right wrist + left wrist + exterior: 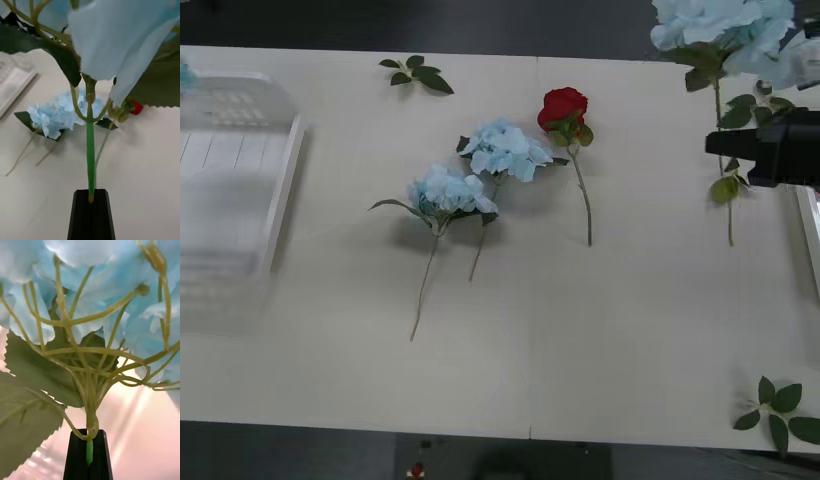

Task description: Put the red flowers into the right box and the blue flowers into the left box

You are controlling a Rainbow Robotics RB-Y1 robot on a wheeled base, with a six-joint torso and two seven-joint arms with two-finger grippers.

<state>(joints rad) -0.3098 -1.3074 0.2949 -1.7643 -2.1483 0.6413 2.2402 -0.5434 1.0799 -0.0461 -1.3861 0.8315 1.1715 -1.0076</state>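
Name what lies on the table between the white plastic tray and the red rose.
Front view: two pale blue hydrangeas lie between tray and rose.

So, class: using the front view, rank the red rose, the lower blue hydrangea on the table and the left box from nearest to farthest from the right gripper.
1. Red rose, table centre, nearest the right gripper.
2. Lower blue hydrangea, further left.
3. Left box, far left edge.
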